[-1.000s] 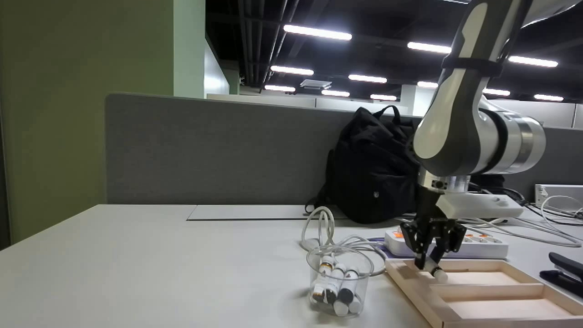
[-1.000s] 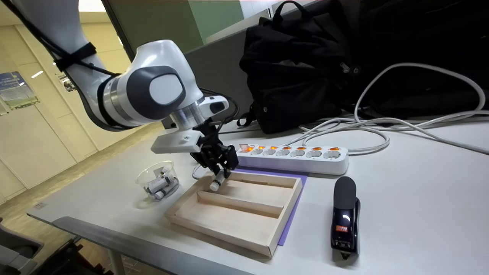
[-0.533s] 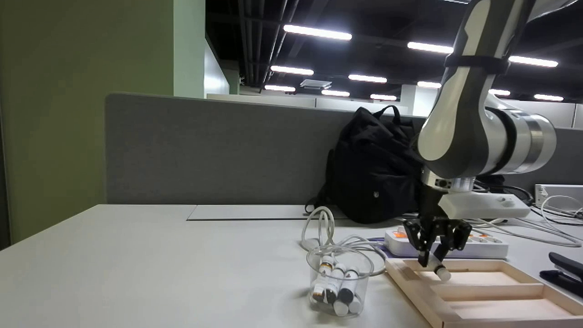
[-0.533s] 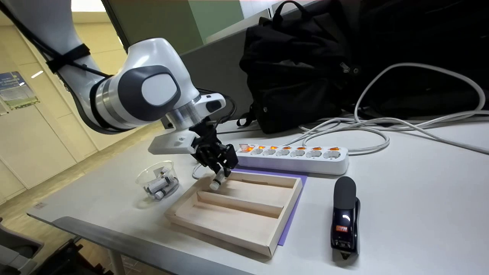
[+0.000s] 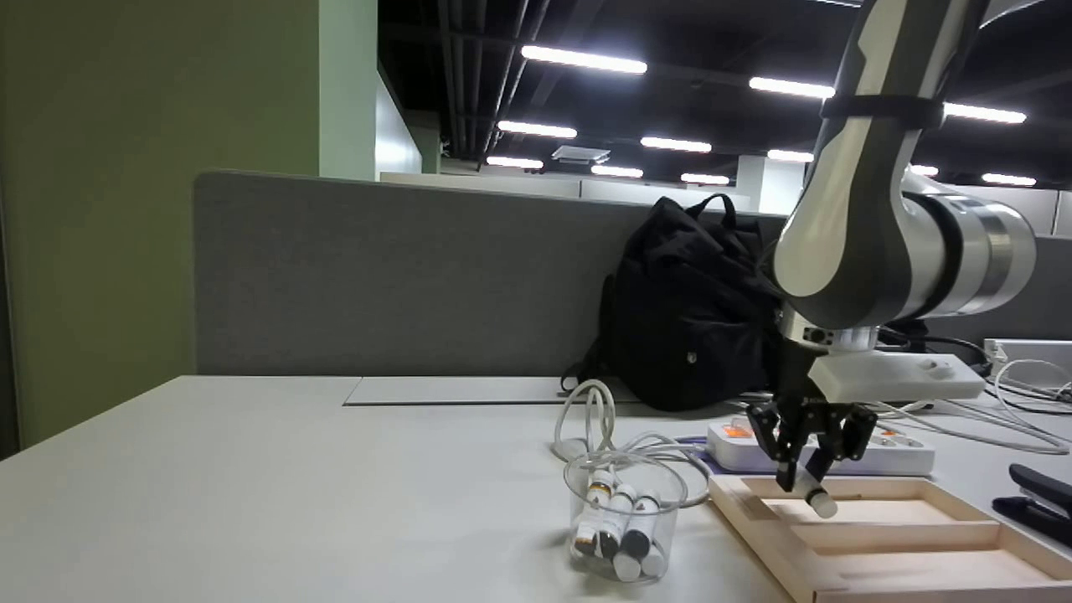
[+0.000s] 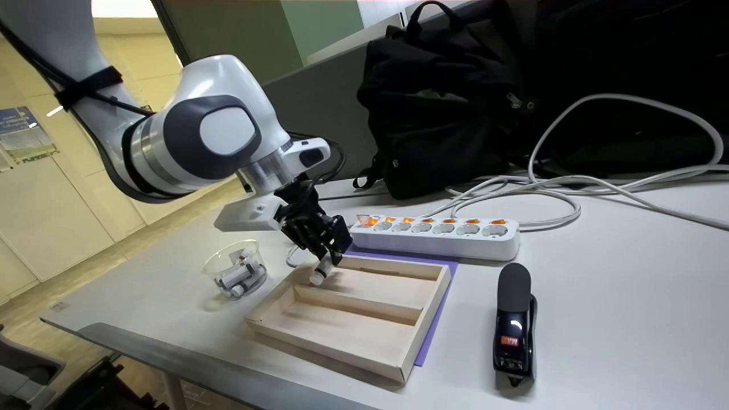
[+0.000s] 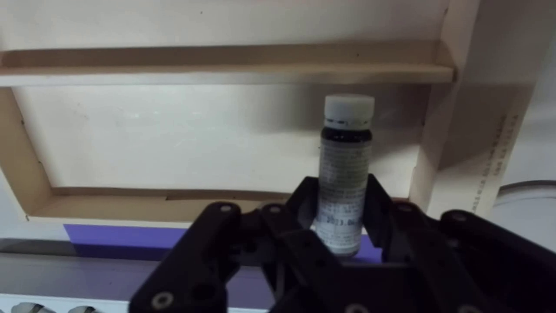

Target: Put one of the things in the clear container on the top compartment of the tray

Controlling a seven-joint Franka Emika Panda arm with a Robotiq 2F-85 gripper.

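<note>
Your hand (image 7: 341,191) grips a bottle (image 7: 345,161) by its label, cap (image 7: 349,108) slanting down over, it seems, the top compartment (image 6: 384,288) of the tray (image 6: 359,306). Expect the bottle light, stiff, perhaps slick; hold it mid-body. Nearby, the clear container (image 5: 672,523) holds more.

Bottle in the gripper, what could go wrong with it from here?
The bottle is round and held sideways, so it might roll when the gripper opens. In the wrist view, its cap points at the divider and its base shows beyond the tray's rim, so either end could catch.
</note>
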